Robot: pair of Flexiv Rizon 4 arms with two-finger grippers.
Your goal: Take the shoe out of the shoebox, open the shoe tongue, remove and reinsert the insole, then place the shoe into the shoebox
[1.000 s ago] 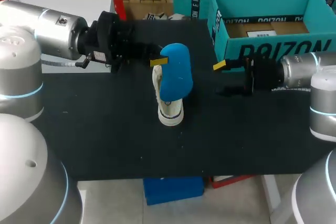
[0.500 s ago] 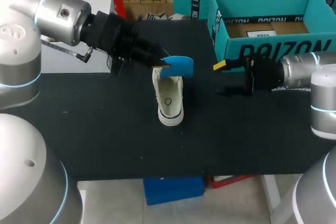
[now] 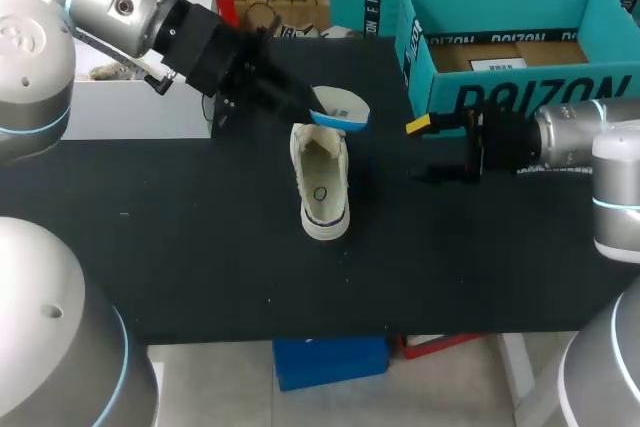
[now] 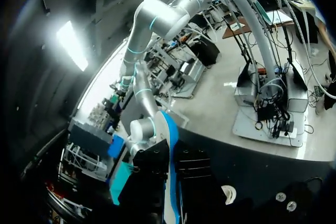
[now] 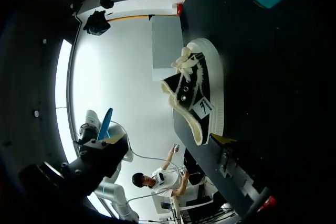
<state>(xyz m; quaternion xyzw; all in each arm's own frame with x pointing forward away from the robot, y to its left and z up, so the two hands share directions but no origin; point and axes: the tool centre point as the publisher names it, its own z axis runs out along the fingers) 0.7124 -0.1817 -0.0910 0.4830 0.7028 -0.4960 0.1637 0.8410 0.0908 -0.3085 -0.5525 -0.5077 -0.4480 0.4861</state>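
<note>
The left fingers [image 3: 316, 111] are clamped on one end of the blue insole [image 3: 346, 110], holding it in the air, tilted, higher than the shoe [image 3: 322, 183] and clear of it. In the left wrist view the insole [image 4: 171, 174] runs edge-on between the two dark fingers, which press on it from both sides. The shoe stands sole-down near the middle of the black table [image 3: 200, 247], its heel toward the near edge; the right wrist view shows it as black with cream trim and laces [image 5: 197, 95]. The right fingers [image 3: 425, 150] stand wide apart with nothing between them, low over the table, to the right of the shoe and apart from it, just in front of the front wall of the teal shoebox [image 3: 505, 97]. The shoebox sits open at the table's far right corner
</note>
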